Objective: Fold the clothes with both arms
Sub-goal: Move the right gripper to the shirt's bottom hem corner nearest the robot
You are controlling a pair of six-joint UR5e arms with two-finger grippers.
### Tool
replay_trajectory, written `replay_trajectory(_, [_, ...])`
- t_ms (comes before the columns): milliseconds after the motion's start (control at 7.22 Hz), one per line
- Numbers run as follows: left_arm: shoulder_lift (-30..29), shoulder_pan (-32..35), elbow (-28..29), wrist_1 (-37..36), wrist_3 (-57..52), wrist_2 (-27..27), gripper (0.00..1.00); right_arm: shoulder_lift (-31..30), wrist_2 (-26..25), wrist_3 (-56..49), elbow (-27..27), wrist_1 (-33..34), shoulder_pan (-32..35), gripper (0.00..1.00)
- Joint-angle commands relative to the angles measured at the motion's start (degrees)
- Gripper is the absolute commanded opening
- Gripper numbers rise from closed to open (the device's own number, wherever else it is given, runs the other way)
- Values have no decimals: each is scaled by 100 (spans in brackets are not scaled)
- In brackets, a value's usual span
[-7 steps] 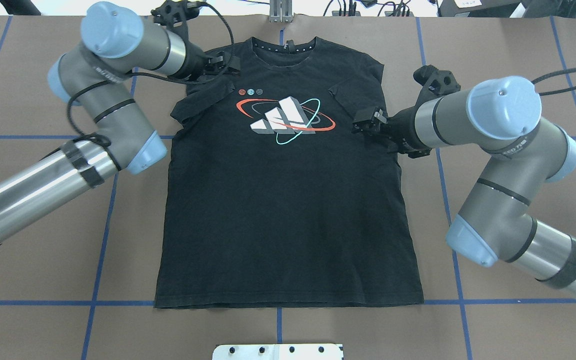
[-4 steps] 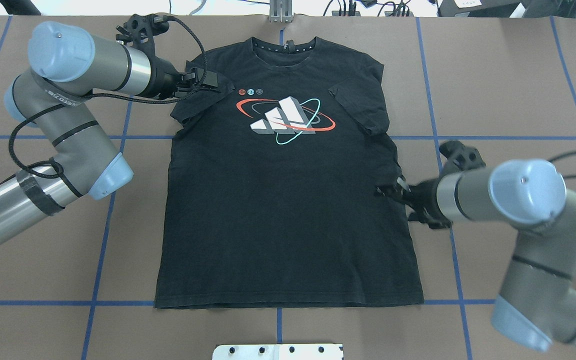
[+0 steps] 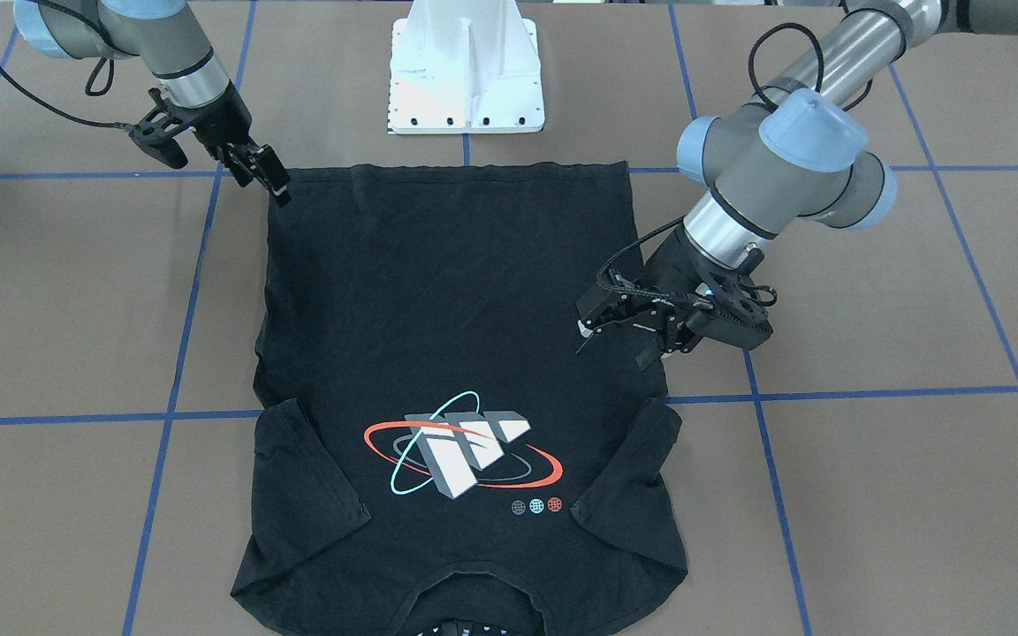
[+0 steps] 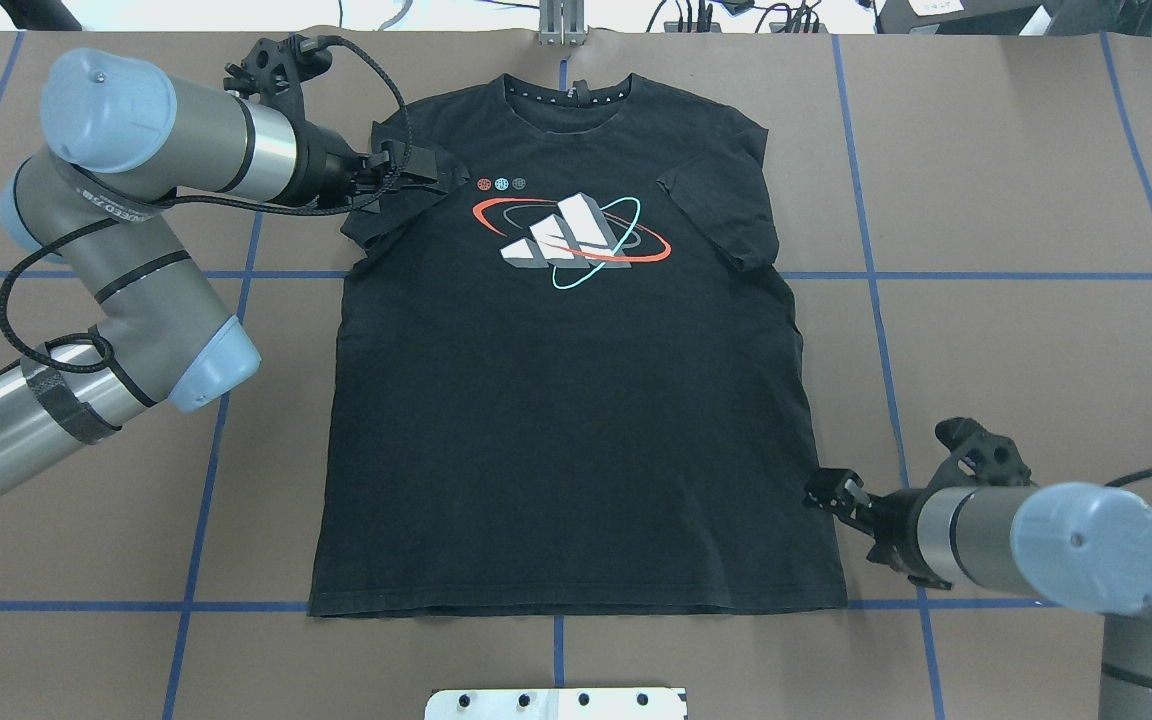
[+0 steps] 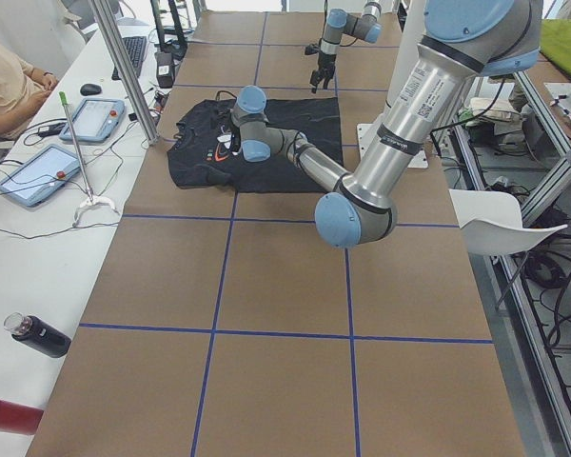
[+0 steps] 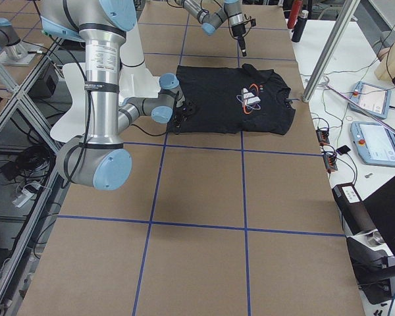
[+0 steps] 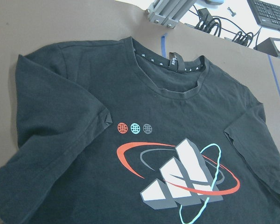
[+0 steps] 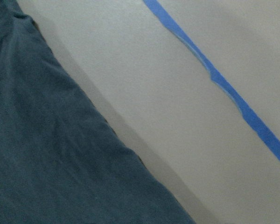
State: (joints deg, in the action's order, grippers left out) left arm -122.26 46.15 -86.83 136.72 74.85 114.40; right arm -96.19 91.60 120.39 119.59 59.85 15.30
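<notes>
The black T-shirt (image 4: 576,420) lies flat with its logo (image 4: 571,240) up and its collar at the far edge. Both short sleeves are turned in onto the chest, the left sleeve (image 4: 396,205) and the right sleeve (image 4: 726,215). My left gripper (image 4: 426,165) hovers above the left sleeve and shoulder, open and holding nothing; it also shows raised over the cloth from the front (image 3: 615,340). My right gripper (image 4: 824,492) sits at the shirt's right side edge just above the bottom hem, open and empty. The right wrist view shows only that shirt edge (image 8: 46,154) on the table.
The brown table carries blue tape lines (image 4: 236,605). The white pedestal base (image 3: 467,71) stands just behind the hem. A metal post (image 4: 561,25) and cables are beyond the collar. A desk with tablets (image 5: 38,171) and a seated person run along the far side.
My right gripper has moved from the folded right sleeve down the shirt's right side to near the bottom hem. My left arm pulled back outward from the left sleeve, then stayed almost still.
</notes>
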Motion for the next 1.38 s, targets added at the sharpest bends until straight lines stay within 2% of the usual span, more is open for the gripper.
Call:
replay_trajectory(0, [0,-80,-35,4,56,-31,98,-110,-658,581,37,0,-710,92])
replay_trajectory(277, [0,-80,-27,4,56,-58,98,-206,-687,582,81,0,-1010,87])
replay_trajectory(554, [9,-115,-18,4,56,-154,98,-242,-687,582,90,0,-1029,75])
replay_trajectory(831, [18,-220,0,4,56,-390,98,-348,-757,573,82,0,-1029,72])
replay_trajectory(1108, [18,-256,9,4,56,-409,98,-383,-819,573,108,0,-1038,66])
replay_trajectory(1246, [18,-256,0,4,47,-418,98,-366,-819,582,117,0,-1047,66])
